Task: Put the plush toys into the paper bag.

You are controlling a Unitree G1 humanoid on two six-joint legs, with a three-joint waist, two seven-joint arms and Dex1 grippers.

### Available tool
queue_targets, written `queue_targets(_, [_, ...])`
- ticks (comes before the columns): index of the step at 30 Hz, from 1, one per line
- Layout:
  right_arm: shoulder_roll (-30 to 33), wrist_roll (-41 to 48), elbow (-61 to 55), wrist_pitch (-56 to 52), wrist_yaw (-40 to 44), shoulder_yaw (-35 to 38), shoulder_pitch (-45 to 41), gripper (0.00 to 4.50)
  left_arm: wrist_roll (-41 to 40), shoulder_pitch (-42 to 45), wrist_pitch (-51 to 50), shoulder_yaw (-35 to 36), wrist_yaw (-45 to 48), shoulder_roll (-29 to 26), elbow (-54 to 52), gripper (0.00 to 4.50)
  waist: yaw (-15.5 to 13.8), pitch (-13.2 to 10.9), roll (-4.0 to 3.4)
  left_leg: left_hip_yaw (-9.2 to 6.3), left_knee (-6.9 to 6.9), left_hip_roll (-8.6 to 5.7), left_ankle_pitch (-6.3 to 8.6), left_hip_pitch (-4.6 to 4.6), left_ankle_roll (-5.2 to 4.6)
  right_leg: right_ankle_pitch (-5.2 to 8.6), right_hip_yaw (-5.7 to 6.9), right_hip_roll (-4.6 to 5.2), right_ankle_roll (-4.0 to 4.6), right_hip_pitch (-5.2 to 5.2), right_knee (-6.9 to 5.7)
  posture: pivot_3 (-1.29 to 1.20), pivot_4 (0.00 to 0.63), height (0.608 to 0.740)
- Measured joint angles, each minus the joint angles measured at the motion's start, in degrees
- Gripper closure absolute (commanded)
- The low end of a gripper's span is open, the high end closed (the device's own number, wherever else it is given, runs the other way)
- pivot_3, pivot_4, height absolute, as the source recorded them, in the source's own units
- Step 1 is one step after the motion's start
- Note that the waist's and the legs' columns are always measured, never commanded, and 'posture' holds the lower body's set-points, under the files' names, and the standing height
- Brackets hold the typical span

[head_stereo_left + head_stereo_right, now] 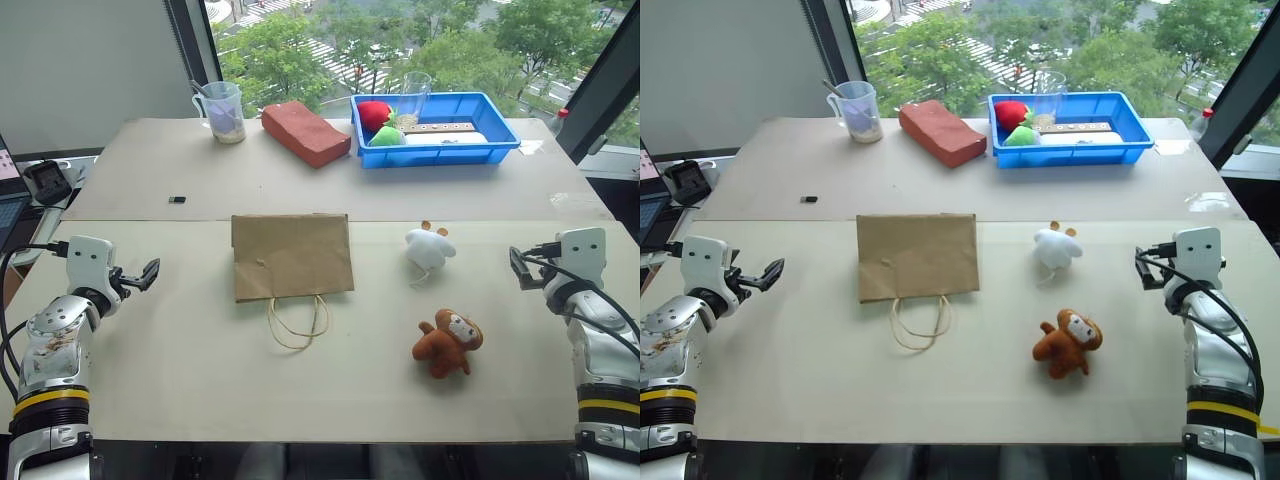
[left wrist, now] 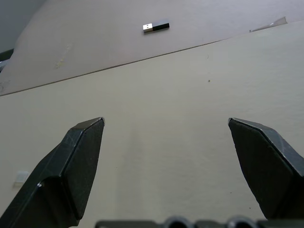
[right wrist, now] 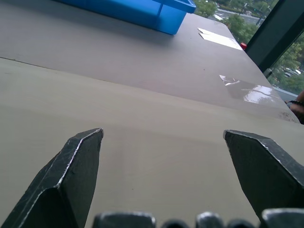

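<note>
Paper bag [image 1: 291,256] lay flat between both wide-open end effectors, left [image 1: 150,272] and right [image 1: 517,266]; monkey [image 1: 449,341] and white toy [image 1: 429,246] lay beside it.

Even, diffuse daylight enters through the large window [image 1: 400,40] behind the pale beige tabletop [image 1: 200,370], leaving the scene bright, with the trees outside darker than the tabletop. Shadows are soft and short: a faint one lies beside the flat brown kraft paper bag [image 1: 291,256], another under the orange-brown plush monkey [image 1: 449,342]. In the right wrist view, a glossy strip of clear tape [image 3: 247,90] on the far tabletop glares white. Both head views are sharp. In the wrist views the near black fingers [image 2: 71,175] look slightly soft, possibly out of focus.
</note>
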State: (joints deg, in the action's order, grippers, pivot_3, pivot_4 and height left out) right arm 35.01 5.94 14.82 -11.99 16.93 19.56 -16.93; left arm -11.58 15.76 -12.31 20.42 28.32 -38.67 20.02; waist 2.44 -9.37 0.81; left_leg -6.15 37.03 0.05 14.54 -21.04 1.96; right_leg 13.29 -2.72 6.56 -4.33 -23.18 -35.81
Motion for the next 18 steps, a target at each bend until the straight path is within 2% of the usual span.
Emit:
queue_targets(3, [0.1,0.0,0.0,0.0,0.3,0.0,0.0,0.0,-0.5,0.0,0.0,0.0,1.2,-0.1,0.0,0.06,0.0,0.0,0.0,0.0,0.0,0.0,0.0,0.0,0.0,0.0,0.0,0.0,0.0,0.0,0.0,0.0,0.15,0.74])
queue_targets(6, [1.4,0.3,-0.2,0.0,3.1,-0.3,-0.2,0.0,-4.6,-0.3,-0.3,0.0,8.4,-1.5,-3.3,0.06,0.0,0.0,0.01,0.0,0.0,0.0,0.0,-0.03,0.0,0.0,0.0,0.0,0.0,-0.01,0.0,0.0,0.15,0.74])
queue_targets(10, [4.4,5.3,-6.4,-0.9,13.3,-2.1,-0.5,0.0,-9.4,1.5,-3.3,-2.5,20.3,-9.1,-15.7,0.06,0.1,0.0,-0.02,0.0,-0.01,0.01,0.0,-0.04,0.0,0.0,0.0,-0.01,0.0,0.02,0.05,0.0,0.15,0.74])
queue_targets(13, [5.9,10.3,-14.0,-3.7,21.2,-4.9,-1.2,0.0,-11.3,4.6,-5.5,-8.1,27.2,-10.9,-23.2,0.06,0.1,0.0,-0.13,0.01,-0.01,0.01,0.0,0.04,0.0,0.01,0.0,0.0,-0.02,0.13,0.08,0.0,0.15,0.74])
queue_targets(18, [7.6,18.3,-25.9,-12.4,29.3,-8.7,0.5,0.0,-8.6,6.4,-4.1,-22.1,36.9,-10.8,-26.6,0.06,0.0,0.0,-0.13,0.0,-0.02,0.02,0.01,-0.06,-0.01,0.01,0.0,-0.03,-0.01,0.03,0.05,0.0,0.15,0.74])
